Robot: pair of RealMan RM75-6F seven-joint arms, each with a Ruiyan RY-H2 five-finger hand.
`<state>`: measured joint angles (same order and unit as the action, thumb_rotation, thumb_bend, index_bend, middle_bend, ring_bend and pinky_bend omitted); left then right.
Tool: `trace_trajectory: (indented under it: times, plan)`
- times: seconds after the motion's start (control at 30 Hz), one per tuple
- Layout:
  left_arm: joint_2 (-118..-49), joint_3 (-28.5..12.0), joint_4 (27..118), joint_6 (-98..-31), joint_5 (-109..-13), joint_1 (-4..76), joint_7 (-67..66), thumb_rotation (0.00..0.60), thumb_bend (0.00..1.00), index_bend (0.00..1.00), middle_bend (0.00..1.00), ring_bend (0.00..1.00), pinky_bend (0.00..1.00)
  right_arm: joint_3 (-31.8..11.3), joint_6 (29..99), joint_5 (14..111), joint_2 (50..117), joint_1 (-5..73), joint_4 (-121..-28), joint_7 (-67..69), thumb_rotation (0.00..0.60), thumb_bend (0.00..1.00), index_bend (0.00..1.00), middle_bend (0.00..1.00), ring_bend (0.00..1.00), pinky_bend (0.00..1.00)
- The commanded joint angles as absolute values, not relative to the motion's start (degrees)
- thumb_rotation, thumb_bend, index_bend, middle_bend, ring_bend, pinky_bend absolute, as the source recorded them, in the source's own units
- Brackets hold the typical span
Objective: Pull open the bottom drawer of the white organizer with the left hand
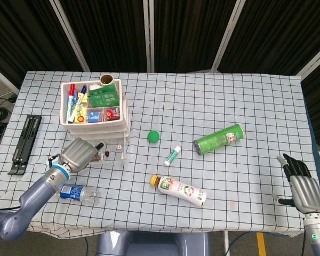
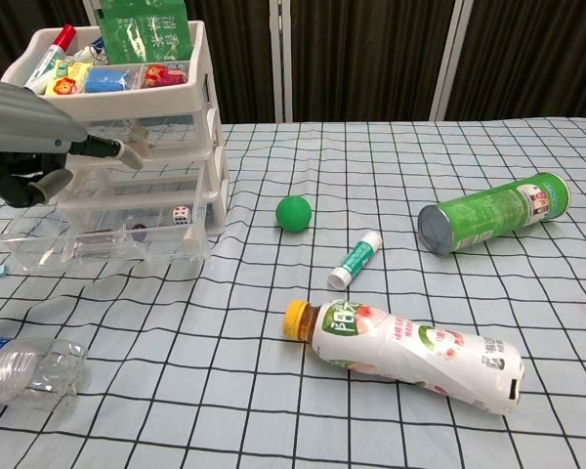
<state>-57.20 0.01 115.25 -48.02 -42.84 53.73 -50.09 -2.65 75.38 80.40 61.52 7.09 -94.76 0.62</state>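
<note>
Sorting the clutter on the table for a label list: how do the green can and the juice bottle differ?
The green can is a plain cylinder with a silver end; the juice bottle narrows to a yellow cap. The can is green, the bottle mostly white and pink. In the chest view, the can lies farther back, the bottle nearer the front edge. Both lie on their sides on the checked cloth.

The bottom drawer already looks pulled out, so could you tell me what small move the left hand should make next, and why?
Probably lift the left hand up and back, clear of the organizer. The bottom drawer already stands well out past the frame, with its die exposed, and the hand hovers above its front with fingers curled, apparently gripping nothing.
</note>
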Motion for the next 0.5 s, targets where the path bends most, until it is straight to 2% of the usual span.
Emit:
trace_trajectory:
  times: [0.03,0.2,0.27,0.4,0.5]
  plan:
    - [-58.16,0.14,114.81,-49.85,-44.77,54.45,-50.88,0.6,0.29,0.18,0.86,0.82,0.7,-2.87,74.9,79.79,61.55,7.27,-94.43,0.95,0.6,0.02,0.0,0.0,0.0,0.0]
    - [-58.38,-0.42,114.54,-51.22,-49.76,54.66,-49.85,0.6,0.21,0.3,0.88,0.83,0.72,-3.36,74.39,78.71,61.63,7.5,-93.88,1.27,0.6,0.02,0.0,0.0,0.0,0.0]
    - [-58.25,-0.54,114.3,-51.44,-52.16,54.52,-48.81,0.6,0.15,0.3,0.87,0.83,0.72,-3.51,74.21,78.33,61.75,7.59,-93.69,1.2,0.6,0.02,0.0,0.0,0.0,0.0]
    - [-57.89,-0.3,114.13,-51.36,-55.06,54.28,-47.44,0.6,0.13,0.29,0.83,0.81,0.72,-3.52,73.9,78.06,61.94,7.72,-93.55,0.84,0.6,0.02,0.0,0.0,0.0,0.0]
    - [-57.6,0.13,114.13,-51.72,-57.01,53.92,-47.04,0.6,0.09,0.23,0.7,0.74,0.71,-3.4,74.0,78.27,62.01,7.7,-93.66,0.64,0.6,0.02,0.0,0.0,0.0,0.0]
